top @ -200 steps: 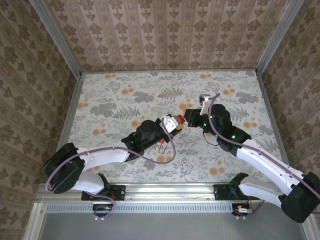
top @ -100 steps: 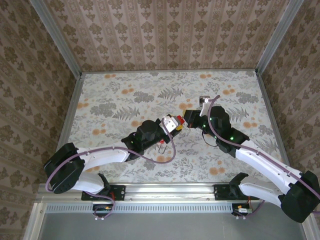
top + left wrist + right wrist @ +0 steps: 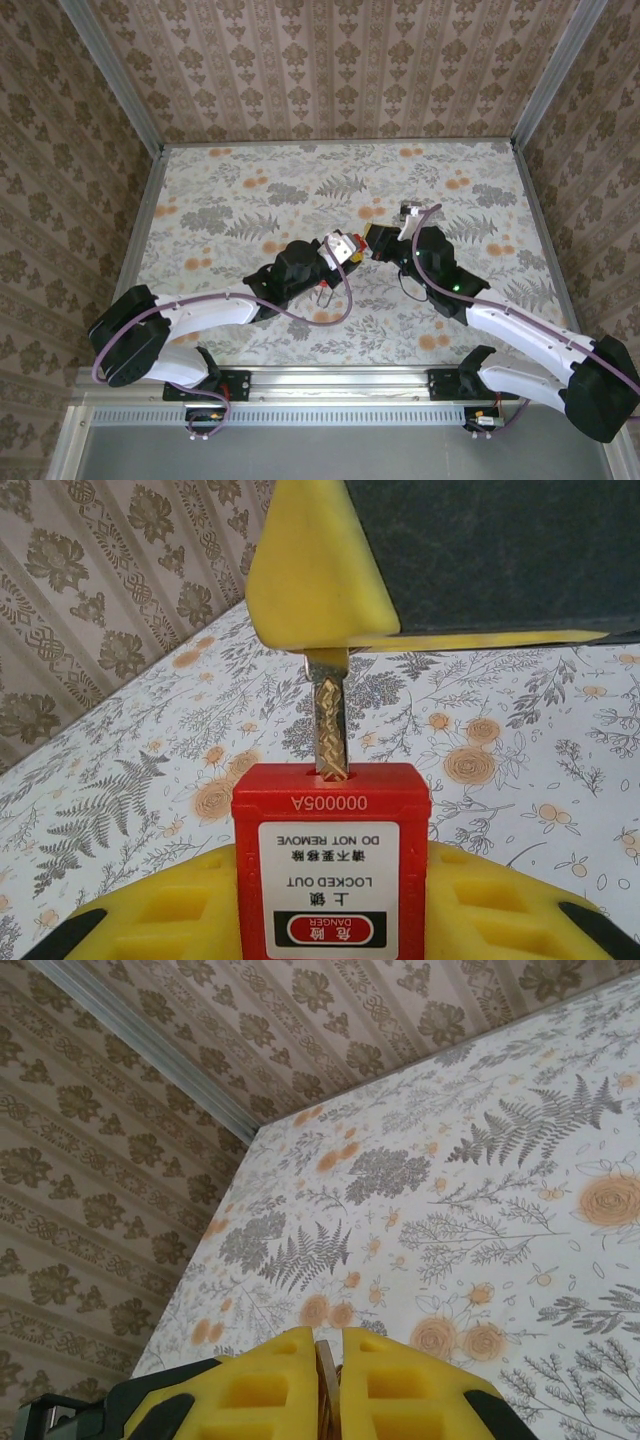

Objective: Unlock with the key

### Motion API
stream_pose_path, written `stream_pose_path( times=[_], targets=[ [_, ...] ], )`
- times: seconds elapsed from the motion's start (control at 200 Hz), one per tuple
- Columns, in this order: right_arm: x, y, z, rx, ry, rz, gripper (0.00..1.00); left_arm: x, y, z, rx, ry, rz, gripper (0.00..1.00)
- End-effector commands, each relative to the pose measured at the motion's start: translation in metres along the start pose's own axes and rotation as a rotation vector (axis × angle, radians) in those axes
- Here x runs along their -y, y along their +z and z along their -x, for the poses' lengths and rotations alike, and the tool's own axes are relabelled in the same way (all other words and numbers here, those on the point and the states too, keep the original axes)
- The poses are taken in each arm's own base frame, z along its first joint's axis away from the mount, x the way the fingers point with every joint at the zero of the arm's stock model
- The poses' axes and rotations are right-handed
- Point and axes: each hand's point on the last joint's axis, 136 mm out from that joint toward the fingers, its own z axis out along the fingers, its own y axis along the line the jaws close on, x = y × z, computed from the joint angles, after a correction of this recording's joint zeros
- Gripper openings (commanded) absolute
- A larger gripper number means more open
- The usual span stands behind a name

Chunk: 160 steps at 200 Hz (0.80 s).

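A red padlock (image 3: 331,798) with a white "LOCKED OUT" label sits between the yellow fingers of my left gripper (image 3: 332,905), which is shut on its body. A brass key (image 3: 330,725) stands above it, its blade tip in the keyhole on the lock's top face. My right gripper (image 3: 330,1348) is shut on the key (image 3: 327,1368), whose thin edge shows between the pads. One of its yellow fingers (image 3: 315,570) hangs over the lock. In the top view both grippers meet mid-table, left gripper (image 3: 343,250) and right gripper (image 3: 377,240), with the padlock (image 3: 350,241) between them.
The floral table (image 3: 250,190) is walled by patterned panels on three sides, with metal rails along the edges. The right arm's cable (image 3: 405,285) loops beside its wrist.
My right gripper has shifted slightly down and closer to the padlock with the key. The left arm and the padlock have stayed put.
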Motion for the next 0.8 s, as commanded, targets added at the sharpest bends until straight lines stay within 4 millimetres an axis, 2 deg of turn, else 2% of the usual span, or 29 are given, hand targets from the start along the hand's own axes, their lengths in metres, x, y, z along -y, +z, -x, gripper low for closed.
stream_pose_path(
  times=[0.0,0.16,0.34,0.505,0.645,0.795],
  targets=[
    [0.000,0.001,-0.048,-0.176,-0.062,0.051,0.11,-0.002,-0.018,0.093,0.308,-0.049,-0.043,0.25],
    [-0.003,0.000,-0.050,-0.205,-0.081,0.055,0.10,-0.001,-0.022,0.095,0.308,-0.068,-0.088,0.24],
    [0.013,0.000,-0.057,-0.233,-0.040,-0.028,0.09,-0.012,-0.031,0.099,0.322,-0.092,-0.075,0.24],
    [0.009,0.003,-0.061,-0.254,-0.010,-0.029,0.09,-0.013,-0.031,0.102,0.319,-0.082,-0.076,0.23],
    [0.004,0.007,-0.074,-0.289,-0.013,-0.023,0.09,-0.013,-0.031,0.106,0.328,-0.076,-0.078,0.23],
    [0.012,0.011,-0.091,-0.338,-0.013,-0.052,0.09,-0.014,-0.032,0.110,0.339,-0.066,-0.076,0.22]
  ],
)
